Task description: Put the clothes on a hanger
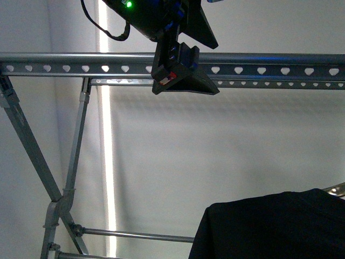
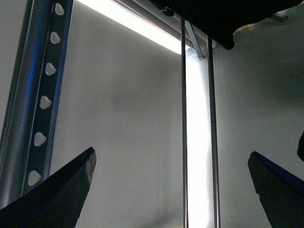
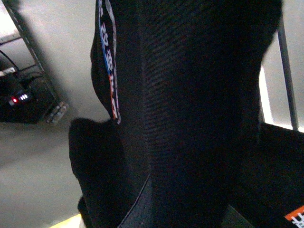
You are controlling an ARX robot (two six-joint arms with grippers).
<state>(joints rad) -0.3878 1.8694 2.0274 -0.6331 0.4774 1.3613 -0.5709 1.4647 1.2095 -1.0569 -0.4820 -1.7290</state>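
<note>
The hanger's long grey rail (image 1: 64,66), punched with heart-shaped holes, runs across the top of the front view. My left gripper (image 1: 183,81) hangs open right in front of that rail, with nothing between its fingers. In the left wrist view the rail (image 2: 38,104) stands beside my open left gripper (image 2: 171,185), whose dark fingertips (image 2: 66,187) are spread wide. The black clothes (image 1: 269,229) hang low at the right, well below the rail. In the right wrist view the clothes (image 3: 190,109) fill the frame, showing a strip of blue-and-white print (image 3: 107,61). My right gripper is shut on them, its fingers buried in fabric.
The rack's crossed legs (image 1: 32,151) and a lower cross rod (image 1: 135,235) stand at the left. A second punched rail (image 1: 269,83) lies just behind the first. A shiny chrome coat hanger tip (image 1: 337,189) pokes out above the shirt. A white wall lies behind.
</note>
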